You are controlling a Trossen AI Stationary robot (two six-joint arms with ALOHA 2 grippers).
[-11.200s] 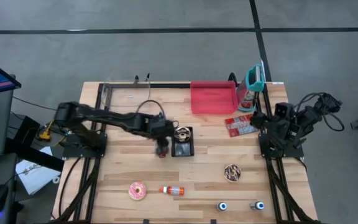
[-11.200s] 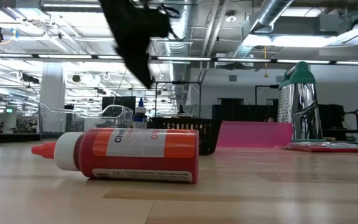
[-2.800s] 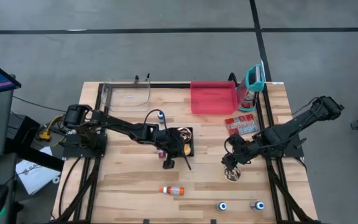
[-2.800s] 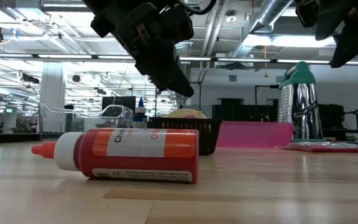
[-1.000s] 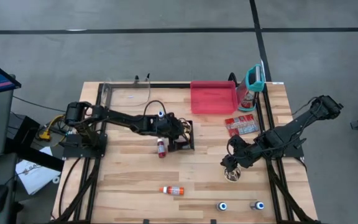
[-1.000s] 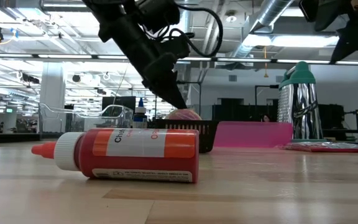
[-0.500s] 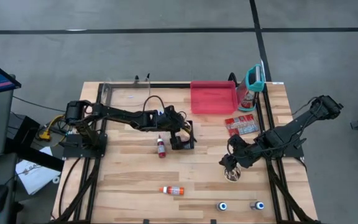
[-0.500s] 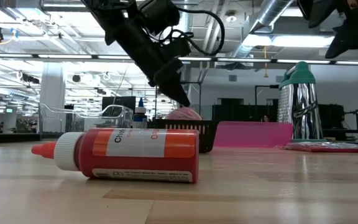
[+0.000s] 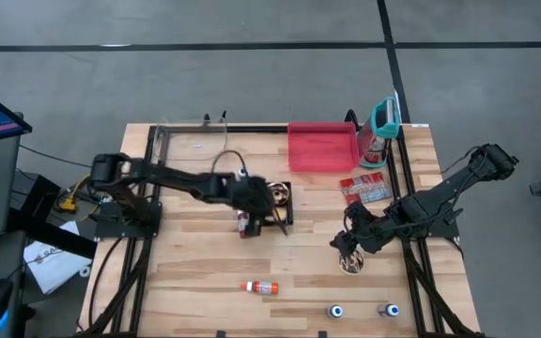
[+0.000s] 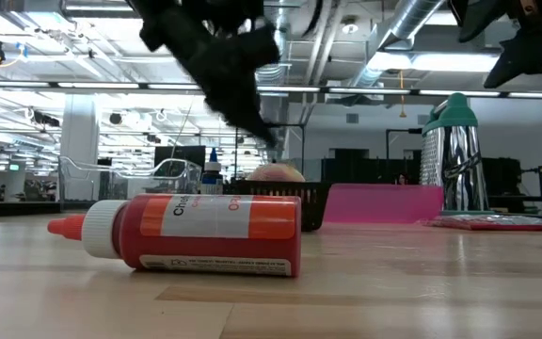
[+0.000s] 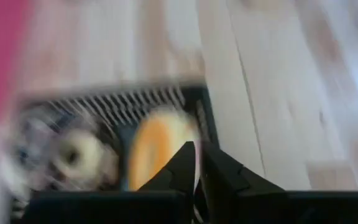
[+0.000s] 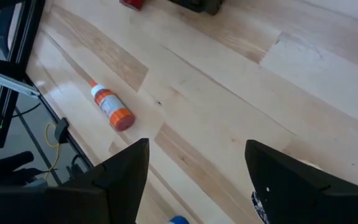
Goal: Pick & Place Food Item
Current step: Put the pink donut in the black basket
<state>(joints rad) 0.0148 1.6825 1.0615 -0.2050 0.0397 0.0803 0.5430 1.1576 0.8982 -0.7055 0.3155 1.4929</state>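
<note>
A black basket (image 9: pixel 289 225) stands mid-table and holds a pale orange-pink donut (image 11: pixel 157 146) on edge and a second, chocolate-striped donut (image 11: pixel 79 155). My left gripper (image 11: pixel 196 158) hangs shut just above the basket's left side (image 9: pixel 266 214), clear of the donut whose top shows over the rim (image 10: pixel 271 172). A chocolate donut (image 9: pixel 351 264) lies flat on the table at the right. My right gripper (image 9: pixel 344 246) hovers open over it, fingers spread wide (image 12: pixel 196 149), touching nothing.
An orange sauce bottle (image 9: pixel 262 286) lies on its side near the front edge. A small red bottle (image 9: pixel 242 225) lies on its side left of the basket. A red tray (image 9: pixel 324 147), a teal-topped grater (image 9: pixel 385 117) and a food packet (image 9: pixel 364 188) sit at the back right.
My left gripper, its shut fingertips down at the pink donut in the basket a second ago, has risen off it and drawn back a little toward the table's left. The donut stays in the basket.
</note>
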